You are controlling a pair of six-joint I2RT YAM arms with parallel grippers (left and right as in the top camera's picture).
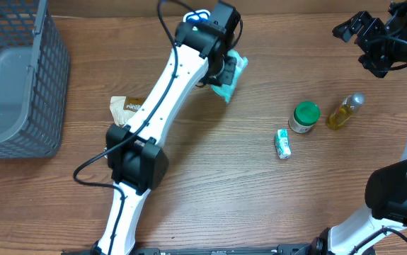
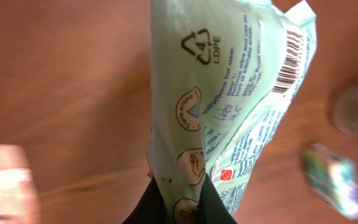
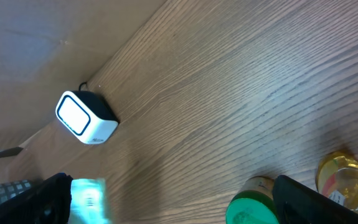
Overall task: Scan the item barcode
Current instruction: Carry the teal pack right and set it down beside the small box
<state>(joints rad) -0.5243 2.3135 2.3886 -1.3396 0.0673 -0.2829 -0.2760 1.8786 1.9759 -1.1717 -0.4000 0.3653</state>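
The pick-up part of the job looks done: the left fingers [image 2: 216, 208] are pressed together on the lower end of a mint-green packet [image 2: 228, 93], pinching it so that it hangs clear of the table [image 1: 210, 191] near the far edge. The packet's barcode [image 2: 291, 59] shows plainly at the corner farthest from the grip, uncrumpled and not covered by the fingers. The scanner [image 3: 85, 118], a small white-and-black box with a lit window, sits on the table by that same far edge, and from overhead the packet [image 1: 231, 78] is near it, though partly behind the left arm. Whether the barcode is turned toward the window cannot be told from these views, and nothing shows a read having happened, but I judge the scan itself already done: what is left is to set the packet down. The right fingers [image 3: 315, 205] are spread wide and hold nothing, well apart from the packet, above the jar [image 1: 304, 117] and the bottle [image 1: 345, 112].
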